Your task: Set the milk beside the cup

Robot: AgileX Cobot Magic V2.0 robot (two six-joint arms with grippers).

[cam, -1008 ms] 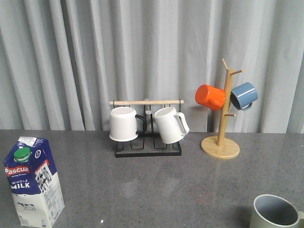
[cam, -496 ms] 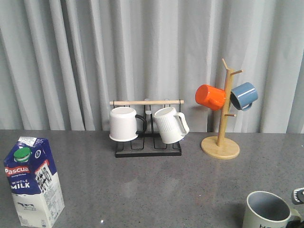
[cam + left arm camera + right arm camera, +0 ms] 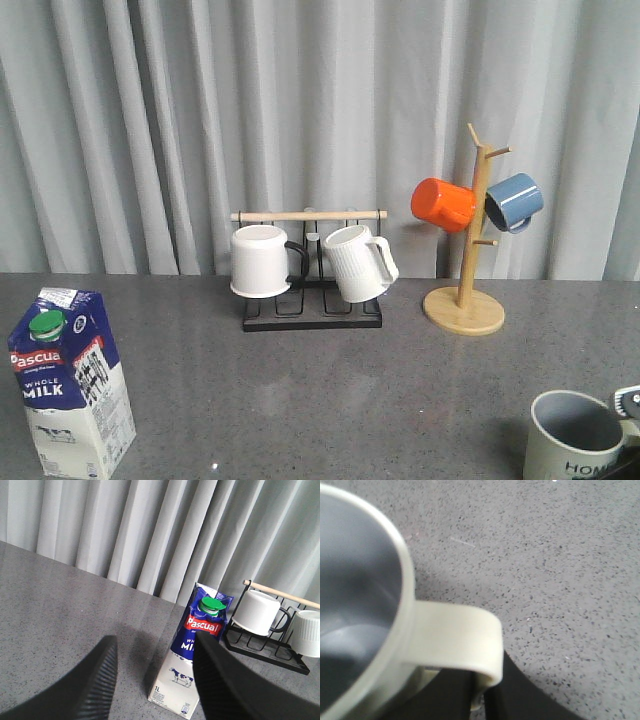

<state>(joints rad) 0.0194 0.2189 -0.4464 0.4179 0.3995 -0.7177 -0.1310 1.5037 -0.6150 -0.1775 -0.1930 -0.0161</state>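
Observation:
The milk is a dark-blue and white carton with a green cap, upright at the front left of the grey table. It also shows in the left wrist view. My left gripper is open and short of the carton, not touching it. The cup is a cream-grey mug with dark "HOME" lettering at the front right, on the table. My right gripper is shut on the cup's handle; only a bit of it shows at the right edge of the front view.
A black rack with a wooden bar holds a plain white mug and a ribbed white mug at the back centre. A wooden mug tree with an orange mug and a blue mug stands back right.
The cup has slid back slightly, with more of it and its lettering showing. The right gripper has come into the front view at the right edge. The milk has not moved.

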